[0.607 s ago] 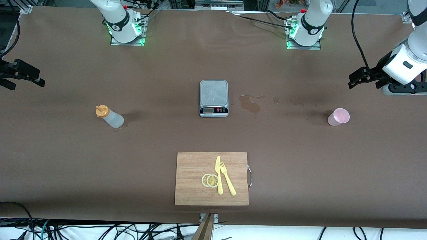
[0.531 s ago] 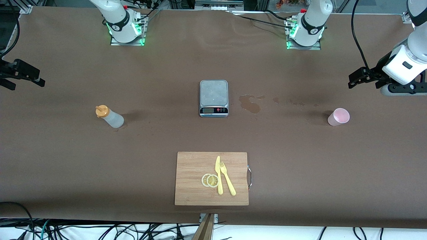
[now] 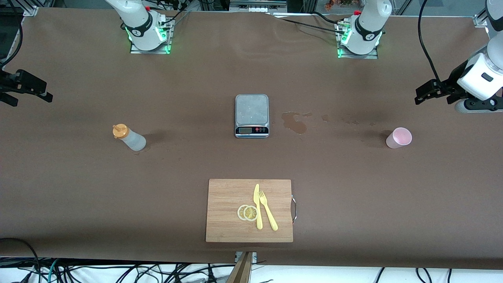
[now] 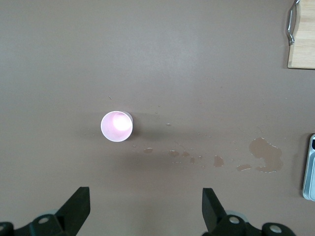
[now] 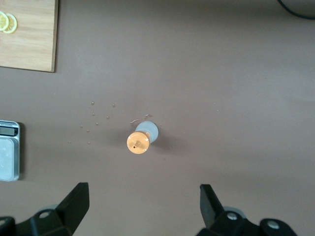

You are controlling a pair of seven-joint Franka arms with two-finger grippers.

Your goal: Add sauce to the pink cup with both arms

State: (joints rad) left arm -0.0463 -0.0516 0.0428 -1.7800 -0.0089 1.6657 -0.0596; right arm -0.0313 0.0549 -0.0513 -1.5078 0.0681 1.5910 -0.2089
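Standing apart, the translucent squeeze bottle with orange cap (image 3: 129,137) waits at nine o'clock of the steel scale (image 3: 252,115), the pale pink plastic cup (image 3: 398,138) at three, one per arm. Left gripper (image 3: 425,93) and right gripper (image 3: 29,90) hover with fingers open, empty. Brown table (image 3: 196,78) shows stains.

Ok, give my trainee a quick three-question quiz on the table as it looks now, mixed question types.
1. True or false: the pink cup stands on the scale.
2. Which hand is over the sauce bottle? A) left hand B) right hand
3. Fill in: the lemon slices, knife and fork lie on the ____.

Key: 1. False; it stands on the table toward the left arm's end. 2. B; the right hand hangs open above it, and the left hand hangs open above the cup. 3. Cutting board.
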